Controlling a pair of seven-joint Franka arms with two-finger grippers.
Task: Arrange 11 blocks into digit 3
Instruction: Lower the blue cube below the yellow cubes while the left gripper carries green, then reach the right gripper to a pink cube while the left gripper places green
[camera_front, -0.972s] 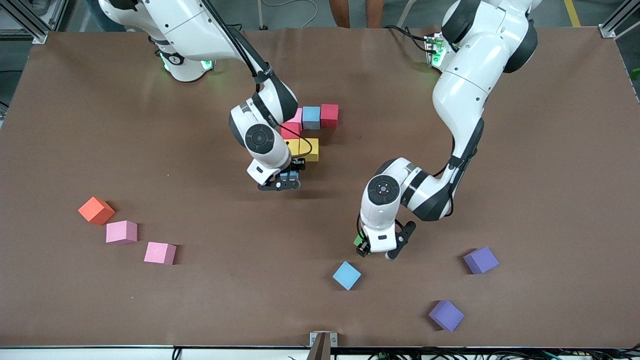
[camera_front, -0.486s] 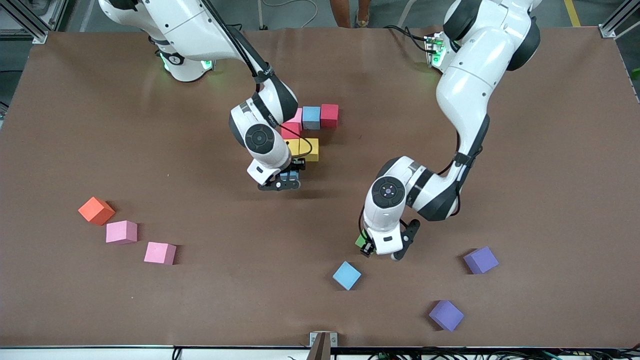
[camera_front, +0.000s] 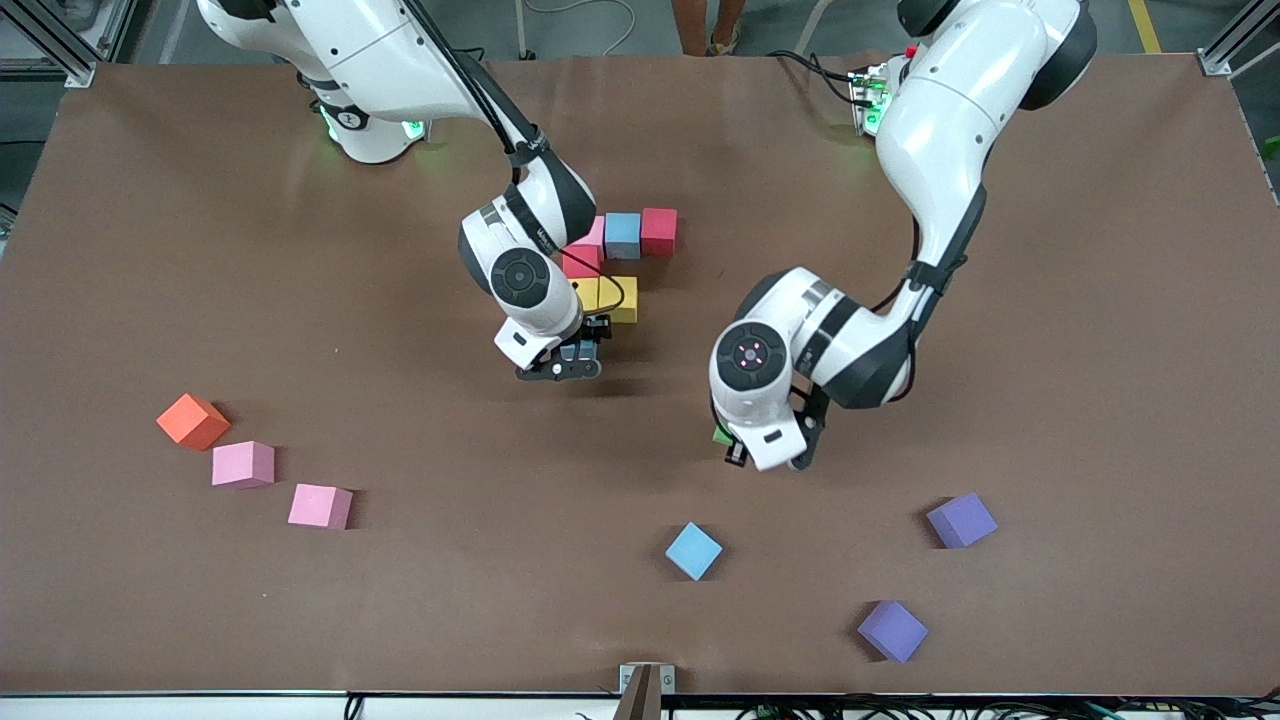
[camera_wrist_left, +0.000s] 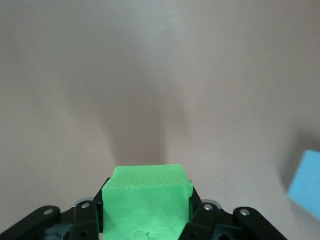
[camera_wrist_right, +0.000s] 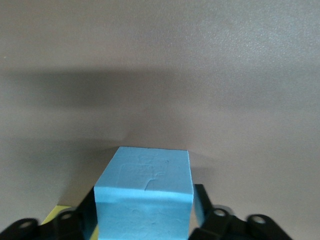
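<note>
The left gripper (camera_front: 757, 452) has lifted and swung in toward the middle of the table (camera_front: 150, 250) since a second ago, clamped on the green block (camera_wrist_left: 147, 202) up in the air. The right gripper (camera_front: 566, 360) is low beside the yellow blocks (camera_front: 610, 297) of the unfinished 3 (camera_front: 622, 255), a blue block (camera_wrist_right: 145, 197) between its fingers, though I can't tell whether it's gripping or letting go. The loose blue (camera_front: 694, 551), purple (camera_front: 961, 520) and pink blocks (camera_front: 320, 506) sit nearer the camera.

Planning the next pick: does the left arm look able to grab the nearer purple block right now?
Probably not yet: the left claw is shut on the green block. Otherwise the way to the purple block looks free.
</note>
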